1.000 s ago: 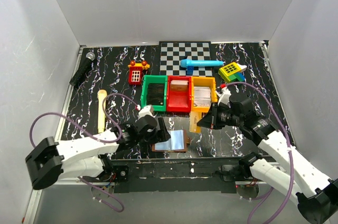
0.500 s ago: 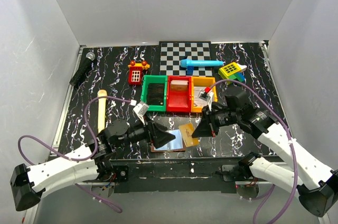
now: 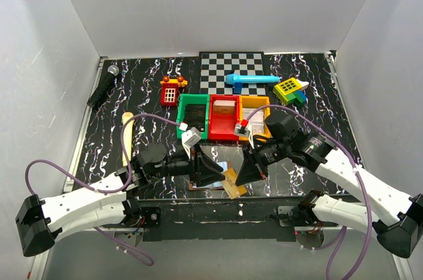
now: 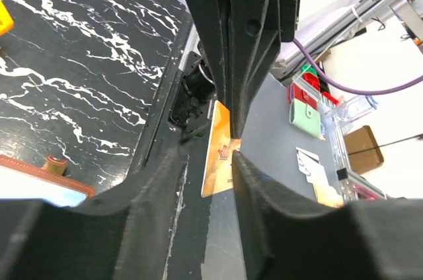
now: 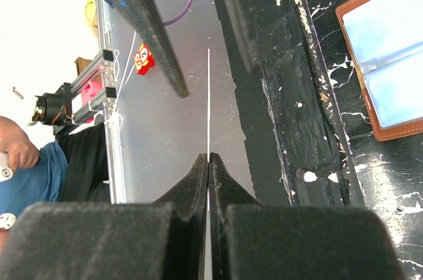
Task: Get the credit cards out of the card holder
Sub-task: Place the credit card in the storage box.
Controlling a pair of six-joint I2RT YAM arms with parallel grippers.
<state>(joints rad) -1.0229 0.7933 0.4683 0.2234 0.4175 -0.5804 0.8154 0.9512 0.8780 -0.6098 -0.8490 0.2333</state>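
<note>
Right gripper [image 5: 209, 158] is pinched tight on a gold card [image 4: 218, 154], held off the table [image 4: 79, 62] near its front edge. The left gripper [image 4: 208, 156] has its fingers spread on either side of that card, with a gap showing on one side. The card holder [image 5: 390, 49] lies open and flat well below both grippers, touching neither. From above the grippers cover most of it, and both wrist views crop it. From the right wrist the card is just a thin line, and its print is unreadable.
</note>
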